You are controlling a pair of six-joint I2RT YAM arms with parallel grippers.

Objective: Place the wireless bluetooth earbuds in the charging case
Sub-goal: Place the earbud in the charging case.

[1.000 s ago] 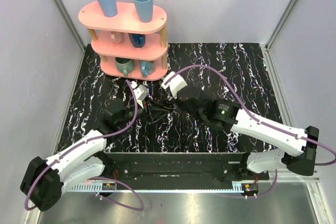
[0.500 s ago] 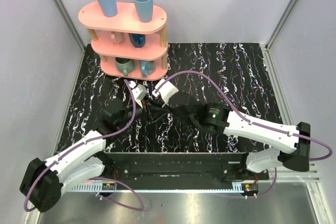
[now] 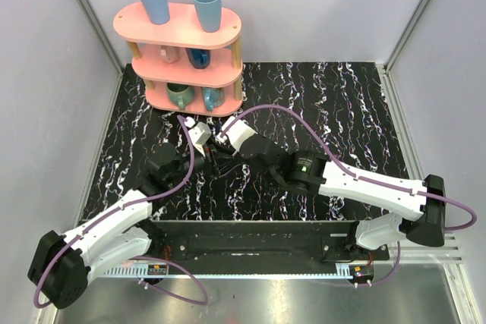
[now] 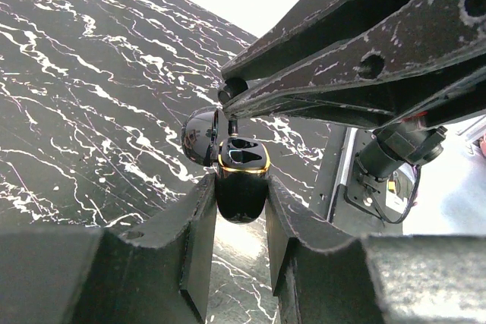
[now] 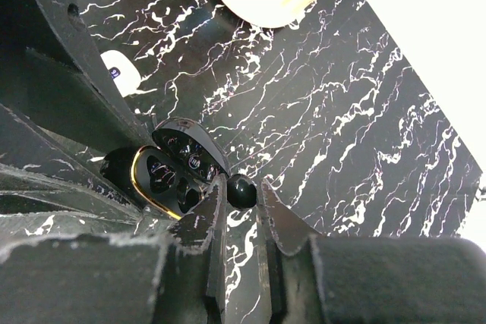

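Charging case [image 4: 241, 181] inside left claw [image 4: 241, 191]; earbud [image 5: 241, 190] inside right claw [image 5: 240, 193], just beside.

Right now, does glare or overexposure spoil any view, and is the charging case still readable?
Left wrist: background blown out white; glossy charging case shows reflections but is sharp between the jaws. Right wrist: upper-right corner overexposed, near jaws dark, case and earbud clear. Top external: evenly lit, case too small to read.

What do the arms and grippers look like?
Both alike: left arm and right arm have white shells, black joints and bases, each a looping purple cable. A green light shows on the right arm. The left gripper and right gripper have black, pale-scuffed fingers.
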